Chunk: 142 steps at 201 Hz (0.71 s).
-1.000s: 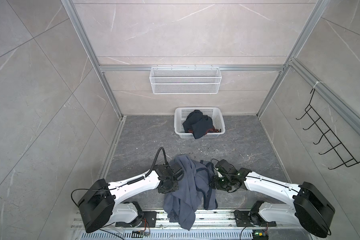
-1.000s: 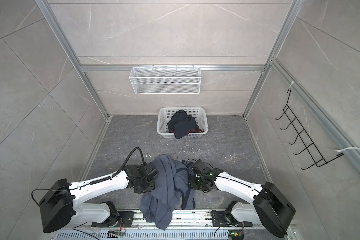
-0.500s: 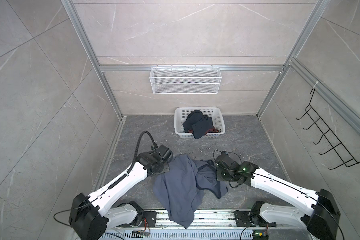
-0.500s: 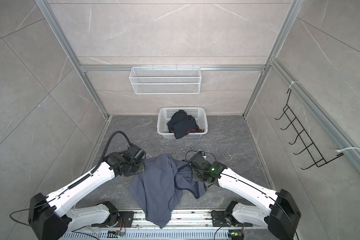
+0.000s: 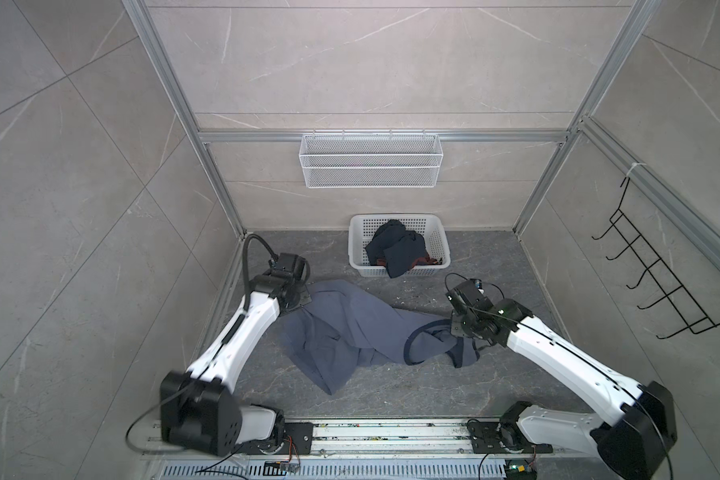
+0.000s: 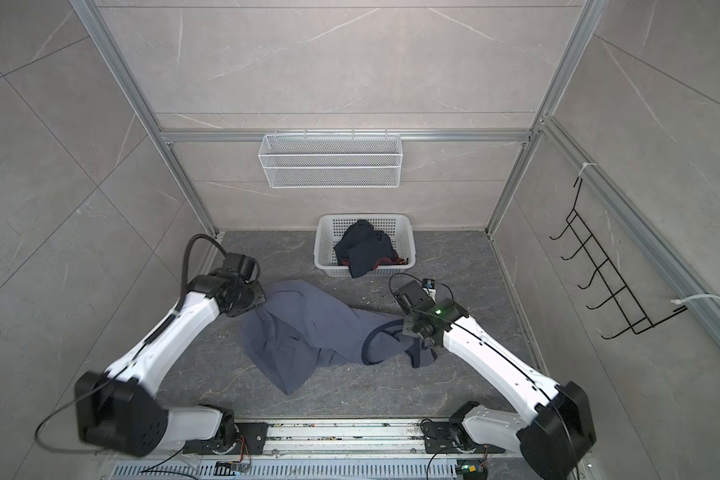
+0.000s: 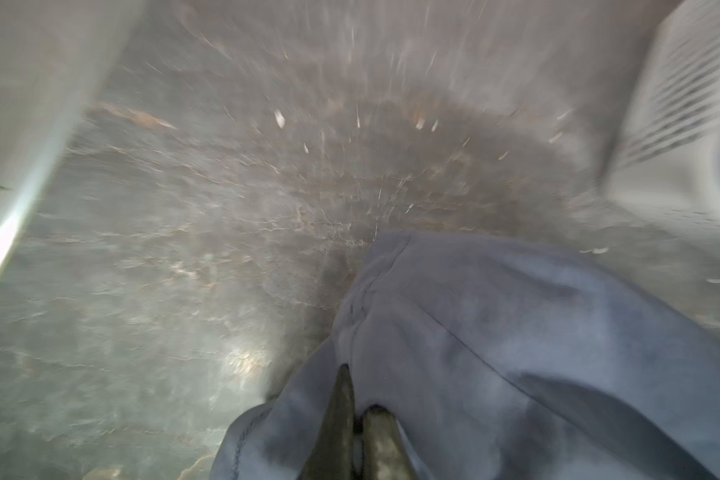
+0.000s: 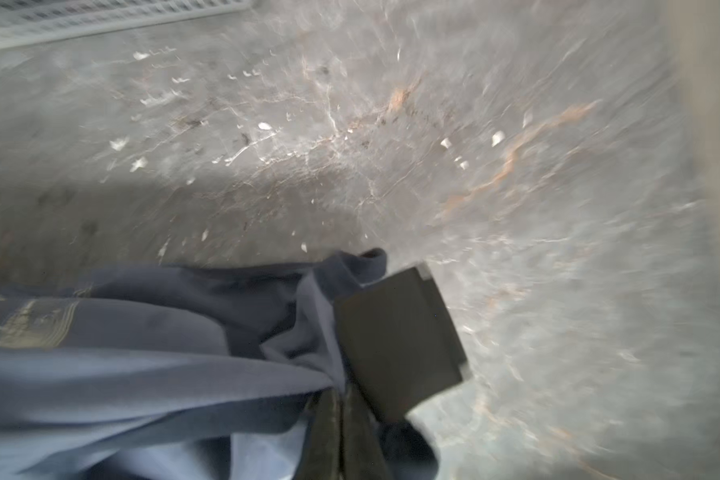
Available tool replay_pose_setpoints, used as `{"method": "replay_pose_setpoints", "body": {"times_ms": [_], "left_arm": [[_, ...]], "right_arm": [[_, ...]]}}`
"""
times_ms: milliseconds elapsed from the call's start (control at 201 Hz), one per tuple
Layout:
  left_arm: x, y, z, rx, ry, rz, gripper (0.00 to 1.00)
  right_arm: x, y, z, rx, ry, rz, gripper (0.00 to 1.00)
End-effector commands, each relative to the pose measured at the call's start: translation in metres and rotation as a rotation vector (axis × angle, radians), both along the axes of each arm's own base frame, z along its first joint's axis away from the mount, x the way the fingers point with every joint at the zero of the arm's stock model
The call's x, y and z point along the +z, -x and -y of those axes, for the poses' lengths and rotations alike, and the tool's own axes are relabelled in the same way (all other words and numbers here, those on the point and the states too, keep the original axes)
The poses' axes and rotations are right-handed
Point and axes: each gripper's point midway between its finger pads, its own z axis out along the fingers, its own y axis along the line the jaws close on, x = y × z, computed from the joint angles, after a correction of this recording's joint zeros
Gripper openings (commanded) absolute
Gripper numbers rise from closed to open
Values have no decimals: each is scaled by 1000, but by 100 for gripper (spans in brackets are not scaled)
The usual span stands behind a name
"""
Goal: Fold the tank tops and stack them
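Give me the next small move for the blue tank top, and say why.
Probably draw the grippers slightly further apart, low over the floor. The left gripper and right gripper each pinch an opposite end of the slate-blue tank top, yet its middle lies bunched and creased, so it is not flat enough to fold.

Left gripper [image 7: 358, 392] clamped, right gripper [image 8: 341, 401] clamped

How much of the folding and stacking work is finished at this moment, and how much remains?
Done: nothing is folded yet; only the slate-blue tank top lies out of the basket, wrinkled. In hand: the left claw and the right claw each pinch one end of it. Left: flatten and fold it, then fetch the crumpled navy tank top from the basket, fold it, stack both.
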Motion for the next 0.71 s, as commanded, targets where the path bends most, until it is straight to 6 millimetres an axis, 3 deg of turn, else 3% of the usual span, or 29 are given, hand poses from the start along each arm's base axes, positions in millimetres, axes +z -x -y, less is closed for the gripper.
{"method": "replay_pose_setpoints", "body": {"times_ms": [0,55,144,194,259,363,483,558,632,702], "left_arm": [[-1,-11,11,-52,76,-21,0],[-5,-10,23,-87,134,-21,0],[-12,2,24,-91,145,-33,6],[-15,11,18,-79,126,-37,8],[-16,21,8,-50,94,-20,8],[-17,31,5,-25,104,15,8],[-20,34,3,-3,111,24,4],[-21,33,4,4,117,28,2],[-19,28,11,-12,149,24,0],[-18,25,16,-28,165,17,0]], "right_arm": [[-17,-13,-17,93,-50,-60,37],[-19,-16,-19,110,-40,-72,51],[-16,-13,-17,123,-35,-66,62],[-10,-9,-19,149,-48,-44,62],[-3,0,-36,210,-143,-16,62],[2,19,-86,310,-343,7,59],[-13,29,-137,387,-434,-32,53],[-29,22,-139,333,-396,-64,50],[-32,10,-137,311,-358,-32,54],[-34,3,-146,337,-363,-37,57]]}}
